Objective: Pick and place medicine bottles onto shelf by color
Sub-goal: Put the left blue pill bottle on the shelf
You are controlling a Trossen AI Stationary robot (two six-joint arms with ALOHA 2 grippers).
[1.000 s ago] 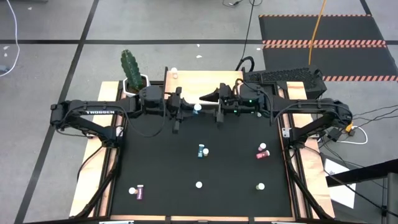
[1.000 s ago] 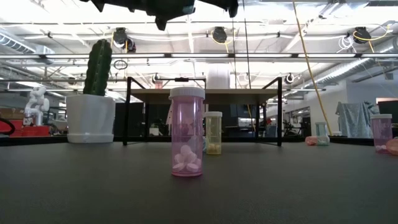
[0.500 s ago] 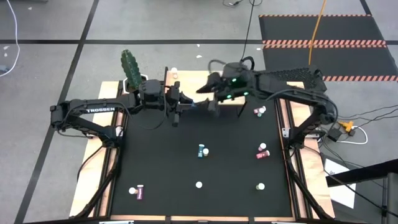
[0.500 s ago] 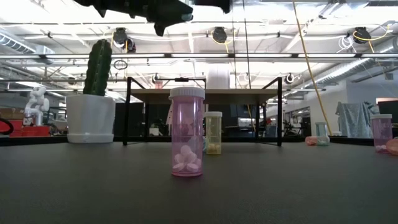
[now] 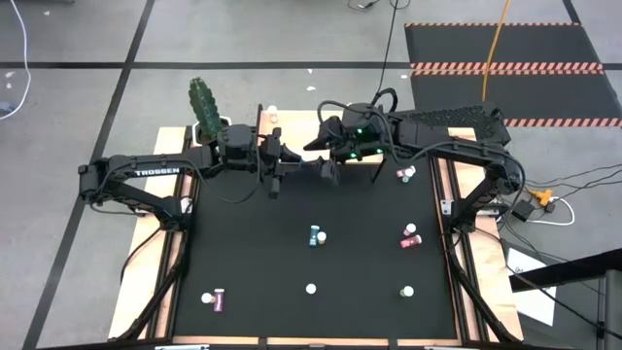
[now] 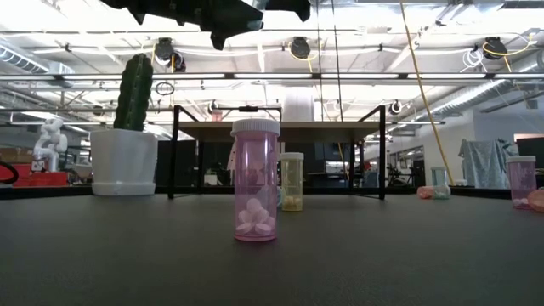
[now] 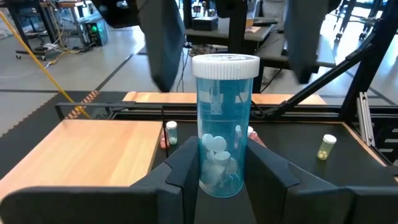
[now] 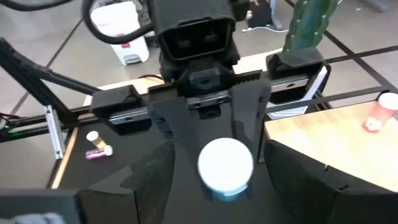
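Note:
My left gripper (image 7: 221, 171) is shut on a blue medicine bottle (image 7: 222, 124) with a white cap, held in the air near the shelf's front edge (image 5: 303, 165). My right gripper (image 8: 221, 168) is open and faces it from the table's right side (image 5: 326, 165). Its fingers (image 7: 163, 43) stand on either side of the cap (image 8: 225, 164), apart from it. The wooden shelf (image 5: 326, 126) stands at the table's far edge, with a pink bottle (image 5: 273, 115) upright on it. My left gripper pinches the blue bottle's lower body (image 7: 217, 177) between its two fingers. The fingers come level from the table's left side. The bottle stands upright in the hold, cap up, clear of the table.
A cactus in a white pot (image 5: 204, 107) stands left of the shelf. Bottles stand or lie on the black mat: blue (image 5: 316, 235), pink (image 5: 410, 236), one near the right edge (image 5: 406, 173), purple (image 5: 216, 298), and two upright near the front (image 5: 311, 288), (image 5: 406, 290).
My right arm has swung toward the table's far edge, uncovering a bottle near the right edge, and its gripper has come back down beside the blue bottle. My left gripper has shifted a little toward the far edge with the bottle.

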